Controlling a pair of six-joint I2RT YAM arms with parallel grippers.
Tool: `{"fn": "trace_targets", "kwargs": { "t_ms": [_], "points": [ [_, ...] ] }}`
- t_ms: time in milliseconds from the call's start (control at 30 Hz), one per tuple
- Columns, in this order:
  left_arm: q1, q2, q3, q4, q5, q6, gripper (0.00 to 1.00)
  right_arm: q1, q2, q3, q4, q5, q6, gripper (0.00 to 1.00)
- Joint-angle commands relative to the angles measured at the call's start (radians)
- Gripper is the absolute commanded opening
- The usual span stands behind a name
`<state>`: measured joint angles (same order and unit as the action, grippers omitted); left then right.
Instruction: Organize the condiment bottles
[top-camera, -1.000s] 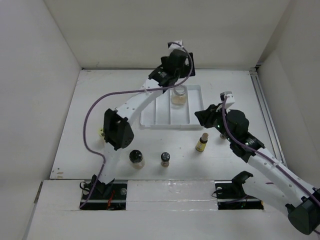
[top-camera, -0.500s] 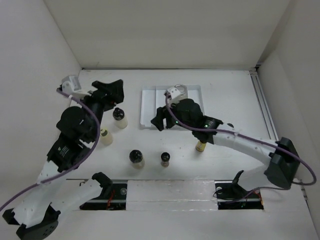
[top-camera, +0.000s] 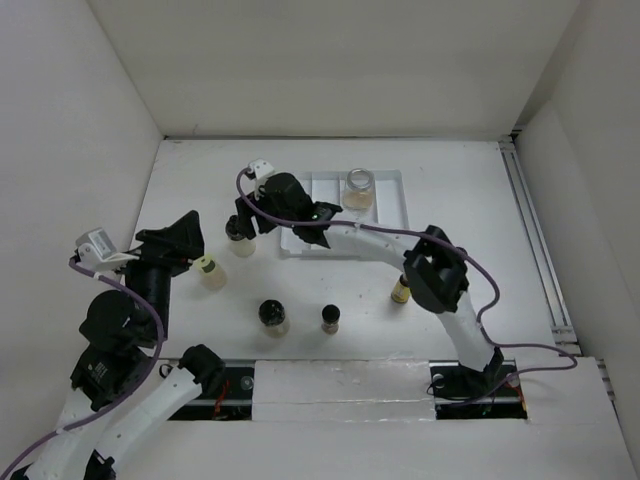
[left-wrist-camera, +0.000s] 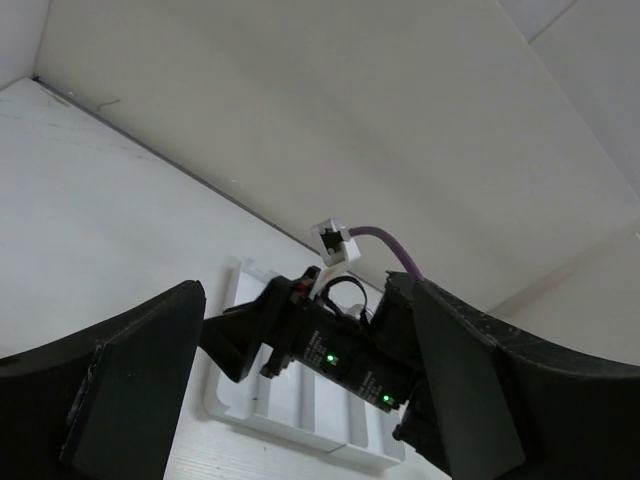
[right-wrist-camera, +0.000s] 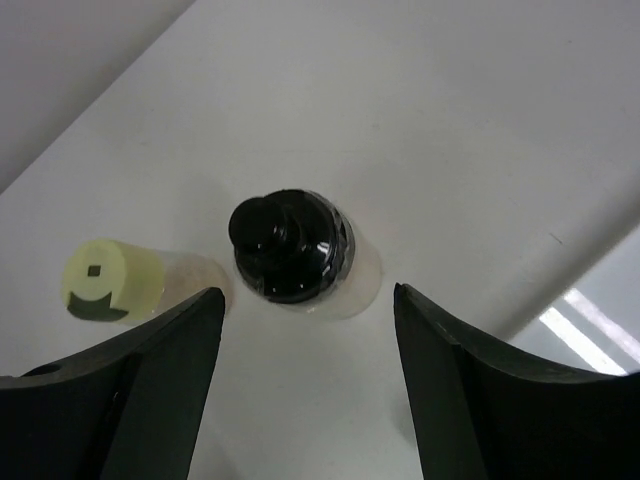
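Observation:
My right gripper (top-camera: 246, 213) reaches left past the tray and hangs open just above a cream bottle with a black cap (right-wrist-camera: 295, 250), which stands upright between and just ahead of the fingers (right-wrist-camera: 150, 380), untouched. A bottle with a yellow-green cap (right-wrist-camera: 110, 283) stands beside it. My left gripper (top-camera: 178, 232) is open and empty at the left, facing the right gripper. A wide glass jar (top-camera: 358, 188) stands in the white tray (top-camera: 345, 240). Near the front stand a round black-capped jar (top-camera: 272, 317), a small dark bottle (top-camera: 330, 318) and a slim amber bottle (top-camera: 401, 290).
The white divided tray (left-wrist-camera: 300, 420) lies at the back centre, partly under the right arm's forearm. The right arm's elbow (top-camera: 435, 270) rises beside the amber bottle. White walls close in the table at the left, back and right.
The right gripper has moved left from the tray to above the black-capped cream bottle. The left gripper has drawn back from that bottle toward the near left.

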<state>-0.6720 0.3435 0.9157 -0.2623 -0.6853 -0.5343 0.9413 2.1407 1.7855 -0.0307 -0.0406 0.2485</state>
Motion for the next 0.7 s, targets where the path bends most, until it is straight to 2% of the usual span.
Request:
{"fn": "trace_targets", "kwargs": {
  "t_ms": [0, 33, 267, 400, 433, 533, 667],
  "points": [
    [0.002, -0.03, -0.031, 0.083, -0.033, 0.056, 0.8, 0.014, 0.091, 0.181, -0.069, -0.039, -0.034, 0.74],
    [0.002, -0.031, -0.044, 0.083, -0.033, 0.056, 0.8, 0.014, 0.116, 0.251, -0.086, -0.039, -0.034, 0.74],
    [0.002, -0.021, -0.072, 0.117, -0.01, 0.091, 0.8, 0.033, 0.229, 0.382, -0.106, -0.018, -0.054, 0.73],
    [0.002, -0.021, -0.092, 0.127, 0.003, 0.1, 0.8, 0.033, 0.265, 0.405, -0.094, 0.021, -0.054, 0.66],
    [0.002, -0.021, -0.092, 0.127, 0.013, 0.1, 0.8, 0.033, 0.265, 0.405, -0.094, 0.021, -0.054, 0.63],
    [0.002, -0.012, -0.092, 0.136, 0.013, 0.109, 0.8, 0.042, 0.274, 0.391, -0.075, 0.041, -0.054, 0.4],
    [0.002, -0.012, -0.103, 0.136, 0.013, 0.109, 0.8, 0.042, 0.2, 0.305, 0.011, 0.062, -0.045, 0.31]
  ]
}}
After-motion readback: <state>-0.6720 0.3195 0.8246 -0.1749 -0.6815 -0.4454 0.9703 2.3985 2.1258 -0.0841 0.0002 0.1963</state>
